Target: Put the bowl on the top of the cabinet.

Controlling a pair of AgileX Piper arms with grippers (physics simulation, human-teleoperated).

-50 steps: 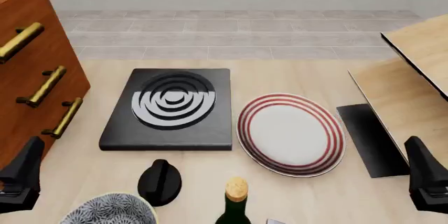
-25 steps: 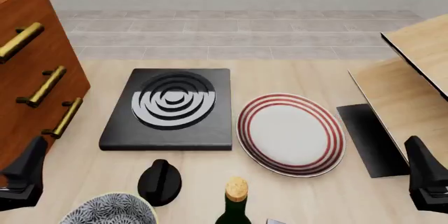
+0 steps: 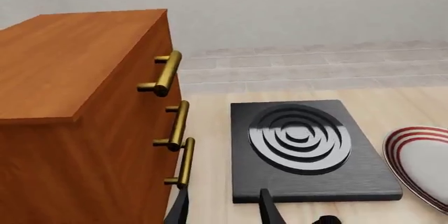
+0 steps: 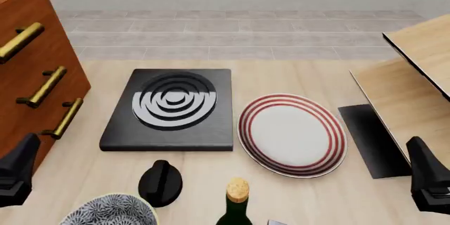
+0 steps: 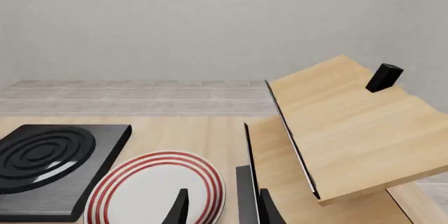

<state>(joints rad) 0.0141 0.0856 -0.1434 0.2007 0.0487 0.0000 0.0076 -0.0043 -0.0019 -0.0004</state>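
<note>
Hovering low: left gripper (image 4: 16,175), right gripper (image 4: 427,180), empty.

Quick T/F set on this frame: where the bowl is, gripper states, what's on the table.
1. The bowl sits on top of the cabinet. False: it is on the table at the near edge of the front view, left of the bottle.
2. The left gripper is open and holds nothing. True.
3. The plate has red rings. True.
4. The plate lies left of the black burner slab. False: it lies to its right.
5. The right gripper grips the bottle. False: it is open and empty.
</note>
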